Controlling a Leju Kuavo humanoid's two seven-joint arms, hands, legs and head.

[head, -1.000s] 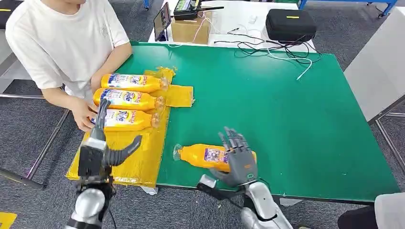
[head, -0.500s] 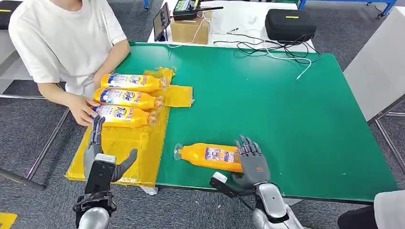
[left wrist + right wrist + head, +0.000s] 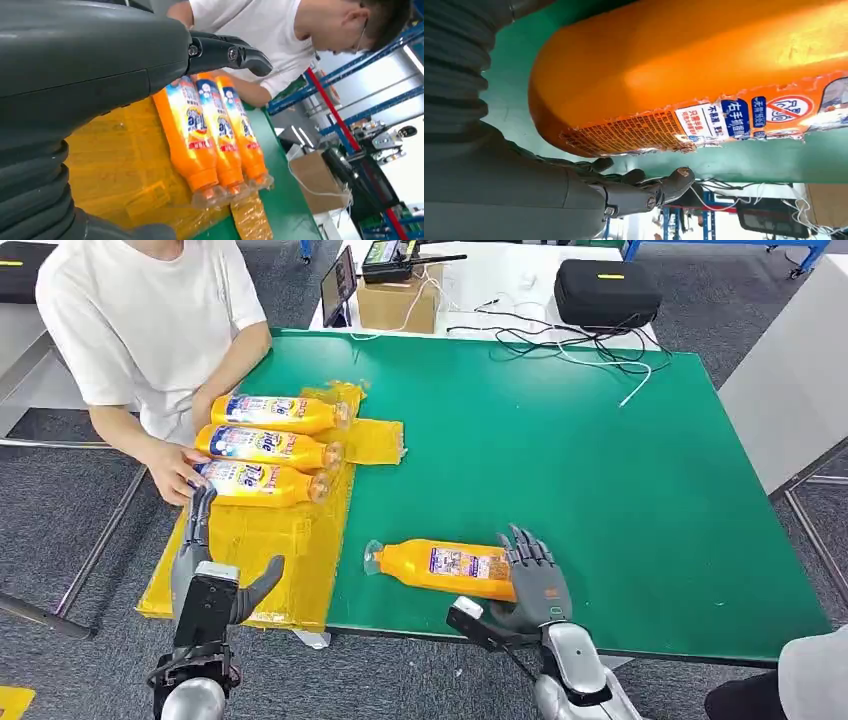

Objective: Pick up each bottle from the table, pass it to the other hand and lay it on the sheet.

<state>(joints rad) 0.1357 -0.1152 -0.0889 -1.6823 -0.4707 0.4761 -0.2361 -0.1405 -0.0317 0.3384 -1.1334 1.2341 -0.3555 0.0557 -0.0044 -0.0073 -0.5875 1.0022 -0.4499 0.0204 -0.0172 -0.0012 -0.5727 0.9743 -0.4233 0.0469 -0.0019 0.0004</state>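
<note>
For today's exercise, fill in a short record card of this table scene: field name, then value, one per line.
Surface: green table
Sheet: yellow sheet on the table's left part
Bottles on sheet: three orange bottles lying side by side
Bottle off sheet: orange bottle lying on the green, near the front edge
Right hand: fingers spread at that bottle's base end; grip not yet visible
Left hand: open above the sheet
Person: hand touching the nearest sheet bottle

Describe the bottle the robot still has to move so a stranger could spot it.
On the green table, look near the front edge, right of the yellow sheet. The orange bottle lies alone on bare green at the right robot hand, while three others lie on the sheet.
</note>
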